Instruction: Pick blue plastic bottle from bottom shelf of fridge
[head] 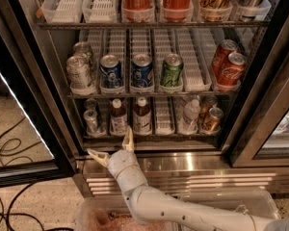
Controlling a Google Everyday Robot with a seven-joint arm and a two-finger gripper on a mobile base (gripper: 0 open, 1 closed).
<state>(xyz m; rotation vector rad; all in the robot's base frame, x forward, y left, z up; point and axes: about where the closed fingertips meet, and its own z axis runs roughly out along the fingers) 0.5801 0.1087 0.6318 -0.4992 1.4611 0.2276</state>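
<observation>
Glare streaks the steel base (192, 163) behind the hand (113, 149), below the bottom shelf (156, 137).

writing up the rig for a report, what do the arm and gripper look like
The arm is off-white, smooth and tubular, with rounded joints and a few small dark dots; no cables show on it. The gripper, just below the bottom shelf of the fridge, has two pale cream, tapered, pointed fingers on a rounded white wrist.

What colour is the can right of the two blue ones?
Green can, camera view; gripper open in front of the bottom shelf.
</observation>
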